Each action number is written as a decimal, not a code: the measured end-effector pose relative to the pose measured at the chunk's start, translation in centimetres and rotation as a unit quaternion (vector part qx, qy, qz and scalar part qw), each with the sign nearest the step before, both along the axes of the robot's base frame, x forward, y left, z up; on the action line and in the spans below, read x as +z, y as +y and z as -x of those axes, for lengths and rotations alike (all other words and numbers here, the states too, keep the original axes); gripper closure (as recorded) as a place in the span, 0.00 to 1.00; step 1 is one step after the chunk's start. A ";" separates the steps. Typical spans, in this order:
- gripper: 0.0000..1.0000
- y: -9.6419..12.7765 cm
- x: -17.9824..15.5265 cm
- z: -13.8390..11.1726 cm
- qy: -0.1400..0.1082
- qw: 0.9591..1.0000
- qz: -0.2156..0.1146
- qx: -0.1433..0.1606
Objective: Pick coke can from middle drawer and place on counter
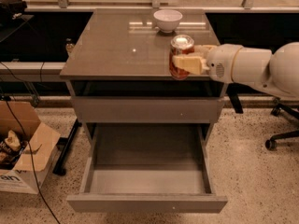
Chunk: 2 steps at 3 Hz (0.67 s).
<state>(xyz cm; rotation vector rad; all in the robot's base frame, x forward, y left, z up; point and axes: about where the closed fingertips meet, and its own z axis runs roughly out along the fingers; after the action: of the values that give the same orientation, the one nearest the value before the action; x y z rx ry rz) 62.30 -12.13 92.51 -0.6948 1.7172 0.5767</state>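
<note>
My gripper (187, 59) comes in from the right on a white arm and is shut on the coke can (180, 55), a red can with a silver top, held upright. The can is at the front right edge of the counter (117, 45), its lower part level with the counter's edge. Whether it touches the counter I cannot tell. The middle drawer (147, 171) is pulled out wide below, its grey floor bare.
A white bowl (167, 19) sits at the back of the counter. A closed drawer front (147, 108) lies above the open drawer. A cardboard box (23, 148) and cables stand on the floor at left, an office chair base (280, 134) at right.
</note>
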 end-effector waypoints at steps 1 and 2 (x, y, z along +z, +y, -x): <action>1.00 0.9 1.9 -3.5 -0.021 1.000 -0.006 -0.001; 1.00 1.7 2.5 -6.6 -0.025 1.000 -0.012 0.004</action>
<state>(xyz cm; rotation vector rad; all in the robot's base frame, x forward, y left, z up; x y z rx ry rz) 68.92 -10.41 95.02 -0.6934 1.6590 0.5811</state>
